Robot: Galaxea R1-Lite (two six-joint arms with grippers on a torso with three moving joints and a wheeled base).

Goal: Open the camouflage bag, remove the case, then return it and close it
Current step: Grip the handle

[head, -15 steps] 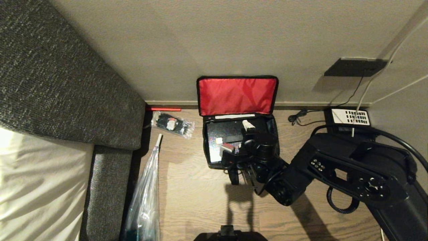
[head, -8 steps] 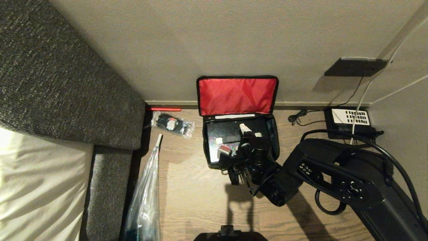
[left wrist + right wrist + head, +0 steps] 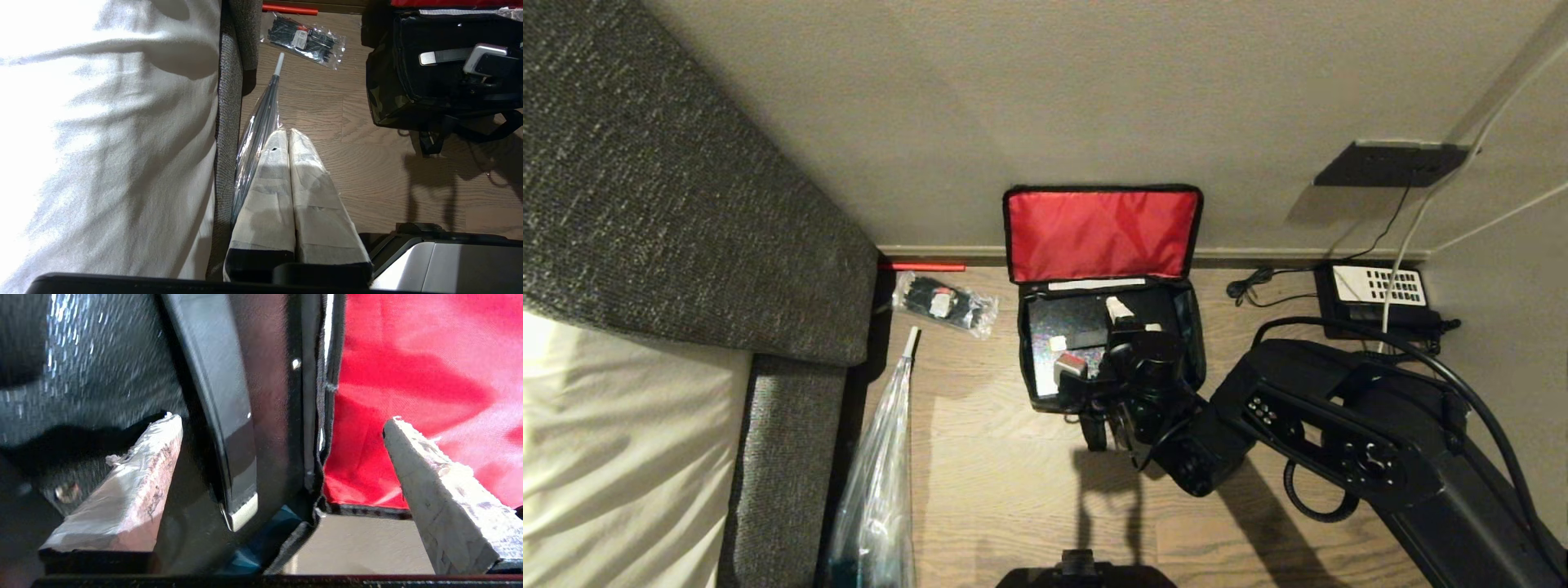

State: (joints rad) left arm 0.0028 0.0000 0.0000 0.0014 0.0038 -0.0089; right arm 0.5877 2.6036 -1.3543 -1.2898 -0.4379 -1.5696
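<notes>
Camouflage fabric makes the camouflage bag (image 3: 1045, 396) soft and yielding, so its walls will likely give under a push, while the case (image 3: 1078, 327) sitting inside it looks rigid and glossy, probably slick on its flat faces and fairly weighty for its size. The right gripper (image 3: 1098, 339) hangs directly over the open bag with its taped fingers (image 3: 135, 473) spread wide; in the right wrist view the case's long black handle (image 3: 222, 408) with its silver end runs between them, nearer one finger than the other, and the red lid lining (image 3: 408, 367) lies beyond the far finger. That handle is the sensible hold: narrow enough to pinch, stiff, and set along the top so the case should lift level if taken near its middle. Neither finger appears to touch it yet. Much is hidden: the wrist covers the near half of the case, its depth in the bag cannot be judged, and the zip is not visible. Off to the side, the left gripper (image 3: 289, 141) is parked above the floor, fingers pressed together, holding nothing.
</notes>
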